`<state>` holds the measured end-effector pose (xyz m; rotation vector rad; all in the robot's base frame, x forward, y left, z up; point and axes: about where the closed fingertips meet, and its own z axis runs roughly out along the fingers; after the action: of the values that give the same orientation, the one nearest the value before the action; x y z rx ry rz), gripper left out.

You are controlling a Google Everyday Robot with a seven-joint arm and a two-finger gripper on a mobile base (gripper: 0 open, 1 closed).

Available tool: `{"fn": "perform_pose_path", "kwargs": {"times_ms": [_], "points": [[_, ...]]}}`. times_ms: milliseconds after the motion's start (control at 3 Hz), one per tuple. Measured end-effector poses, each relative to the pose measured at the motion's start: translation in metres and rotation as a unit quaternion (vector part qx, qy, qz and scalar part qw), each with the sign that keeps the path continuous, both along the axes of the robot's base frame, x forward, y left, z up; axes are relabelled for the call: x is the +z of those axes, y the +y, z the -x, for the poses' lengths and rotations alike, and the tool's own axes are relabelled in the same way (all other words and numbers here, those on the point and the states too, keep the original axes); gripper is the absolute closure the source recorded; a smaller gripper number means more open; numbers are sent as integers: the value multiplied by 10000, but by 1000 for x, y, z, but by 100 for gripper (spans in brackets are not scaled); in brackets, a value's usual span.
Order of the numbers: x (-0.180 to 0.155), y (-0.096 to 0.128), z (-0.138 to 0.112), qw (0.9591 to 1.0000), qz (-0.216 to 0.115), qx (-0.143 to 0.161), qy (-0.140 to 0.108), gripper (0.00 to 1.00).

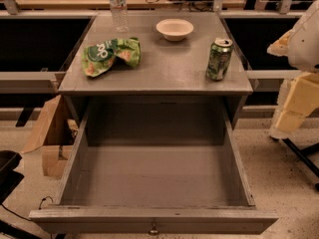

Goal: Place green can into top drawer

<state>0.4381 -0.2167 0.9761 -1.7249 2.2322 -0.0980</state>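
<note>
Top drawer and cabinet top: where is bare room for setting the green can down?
The top drawer floor is all bare. On top, free between chip bag and green can; bowl and bottle crowd the back. The gripper sits at right edge, beside cabinet.

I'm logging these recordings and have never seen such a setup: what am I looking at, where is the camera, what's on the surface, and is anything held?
This is one picture, from a camera looking down at a grey cabinet from its front. The machine is a robot with a left and a right arm; its right gripper is the cream-and-white shape at the right edge, beside the cabinet, apart from everything on it. On its top stand the green can, upright near the right side, a white bowl and a clear bottle at the back; a crumpled green chip bag lies on the left. Below, the top drawer is pulled open and holds nothing. The can is not held.
</note>
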Motion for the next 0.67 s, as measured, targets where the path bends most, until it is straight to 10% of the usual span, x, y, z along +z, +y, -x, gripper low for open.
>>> {"fn": "perform_pose_path", "kwargs": {"times_ms": [667], "points": [[2,-7,-19,9993,-237,-102,-255,0]]}}
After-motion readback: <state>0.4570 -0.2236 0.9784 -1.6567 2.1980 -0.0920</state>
